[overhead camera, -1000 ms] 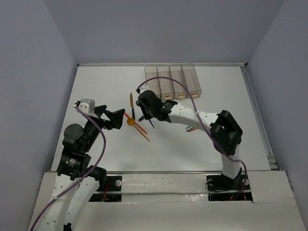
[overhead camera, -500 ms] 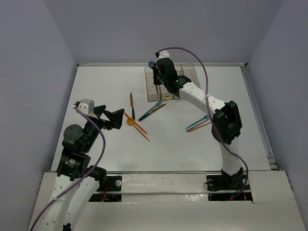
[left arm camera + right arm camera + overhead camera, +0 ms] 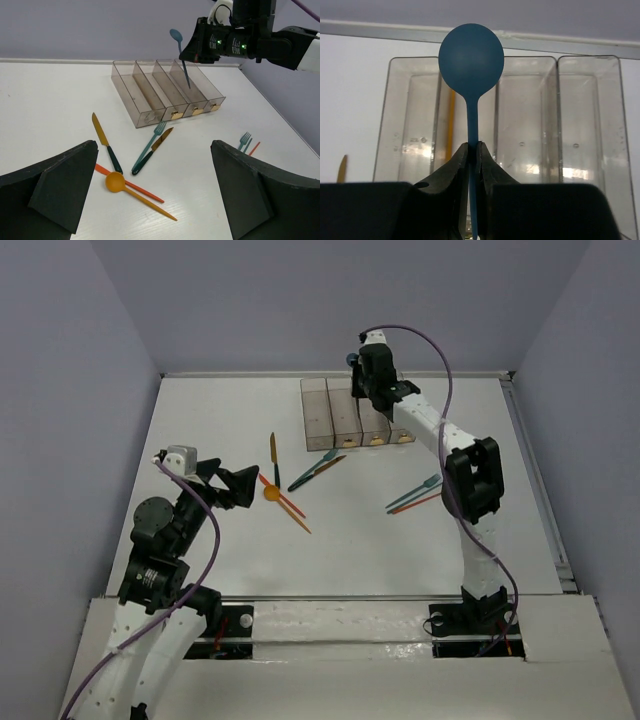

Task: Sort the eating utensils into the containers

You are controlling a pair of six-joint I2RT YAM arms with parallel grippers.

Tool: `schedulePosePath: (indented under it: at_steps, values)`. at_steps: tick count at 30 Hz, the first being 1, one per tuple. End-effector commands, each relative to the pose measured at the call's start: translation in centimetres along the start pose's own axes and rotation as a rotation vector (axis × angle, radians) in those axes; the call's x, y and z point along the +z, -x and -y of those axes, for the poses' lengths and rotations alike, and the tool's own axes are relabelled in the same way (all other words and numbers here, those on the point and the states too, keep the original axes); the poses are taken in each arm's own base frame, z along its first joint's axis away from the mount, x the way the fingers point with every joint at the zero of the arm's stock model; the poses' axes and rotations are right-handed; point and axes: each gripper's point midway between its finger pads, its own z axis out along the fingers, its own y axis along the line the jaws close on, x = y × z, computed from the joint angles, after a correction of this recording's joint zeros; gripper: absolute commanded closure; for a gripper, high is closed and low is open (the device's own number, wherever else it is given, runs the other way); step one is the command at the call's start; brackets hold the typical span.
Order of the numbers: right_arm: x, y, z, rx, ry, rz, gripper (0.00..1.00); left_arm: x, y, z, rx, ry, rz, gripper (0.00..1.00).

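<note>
Teal spoon (image 3: 471,57) is pinched by its handle in my right gripper (image 3: 471,147), bowl up, above the clear bins (image 3: 585,100), so I should centre it over one bin and lower before opening.

Overhead view looks down from behind — both wrist views face the containers (image 3: 132,92), the right closest.

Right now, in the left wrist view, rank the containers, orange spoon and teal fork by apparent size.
1. containers
2. orange spoon and teal fork: unranked, the spoon looks longer but lies nearer the camera.
</note>
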Motion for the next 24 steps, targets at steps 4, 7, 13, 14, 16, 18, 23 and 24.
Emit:
schedulePosePath:
  at_steps: [4,7,13,14,16,18,23,24]
  values:
    - [2.3,0.5,4.0,-0.078,-0.054,-0.006,1.0,0.1,2.2,0.7,0.016,-0.016,0.053,0.01]
    - [3.1,-0.5,5.0,-0.104,-0.077,-0.031,1.0,0.1,2.1,0.6,0.015,-0.014,0.052,0.01]
    - [4.1,-2.4,6.3,-0.111,-0.114,-0.067,1.0,0.1,2.1,0.7,0.015,-0.018,0.05,0.01]
    - [4.1,-2.5,6.5,-0.109,-0.124,-0.067,0.98,0.1,2.2,0.7,0.016,-0.019,0.052,0.01]
    - [4.1,-2.6,6.5,-0.107,-0.125,-0.067,0.83,0.0,2.2,0.8,0.014,-0.021,0.053,0.01]
    - [3.8,-1.7,6.3,-0.1,-0.12,-0.054,0.46,-0.1,2.3,0.8,0.016,-0.021,0.058,0.01]
    - [1.0,1.8,4.3,-0.064,-0.013,0.001,0.33,-0.2,2.4,0.7,0.014,-0.018,0.065,0.01]
    - [0.3,2.3,3.8,-0.048,0.015,0.008,0.34,-0.2,2.4,0.6,0.014,-0.017,0.066,0.01]
